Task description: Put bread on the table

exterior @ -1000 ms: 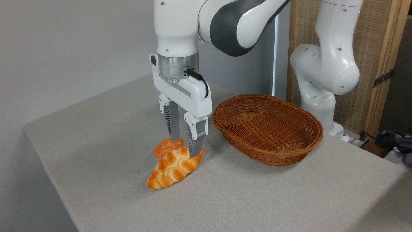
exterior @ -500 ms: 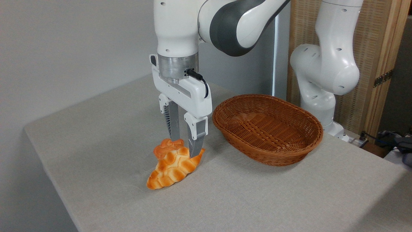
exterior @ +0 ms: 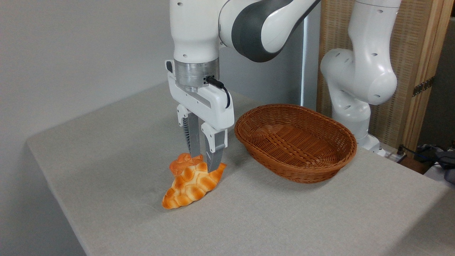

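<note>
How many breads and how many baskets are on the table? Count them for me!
Braided bread: 1
Small round bun: 1
Wicker basket: 1
Total on the table: 3

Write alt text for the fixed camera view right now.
The gripper, fingers open over the braided bread, is at its upper end; its lower tip touches the table. A small bun sits behind, an empty wicker basket to the right.
</note>
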Controlling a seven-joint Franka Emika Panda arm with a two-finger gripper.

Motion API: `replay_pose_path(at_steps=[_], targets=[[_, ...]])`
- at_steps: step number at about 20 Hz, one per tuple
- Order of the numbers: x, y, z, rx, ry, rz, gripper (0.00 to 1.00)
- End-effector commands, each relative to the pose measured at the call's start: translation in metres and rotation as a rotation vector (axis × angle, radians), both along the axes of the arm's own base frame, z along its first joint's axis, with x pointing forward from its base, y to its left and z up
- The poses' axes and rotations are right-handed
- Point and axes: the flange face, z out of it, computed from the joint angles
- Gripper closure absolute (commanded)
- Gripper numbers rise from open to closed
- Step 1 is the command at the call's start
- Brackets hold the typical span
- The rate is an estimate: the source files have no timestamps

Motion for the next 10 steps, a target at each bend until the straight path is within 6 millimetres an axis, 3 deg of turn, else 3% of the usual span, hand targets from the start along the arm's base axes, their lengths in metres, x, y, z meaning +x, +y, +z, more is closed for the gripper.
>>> replay_pose_path(at_steps=[1,7,10], targets=[[0.0028,-0.0017,0.0030,-0.009,-0.008,0.005,0.64],[0.0028,-0.0017,0.0030,-0.009,-0.008,0.005,0.64],[0.0028,-0.0017,0.0030,-0.009,-0.008,0.005,0.76]])
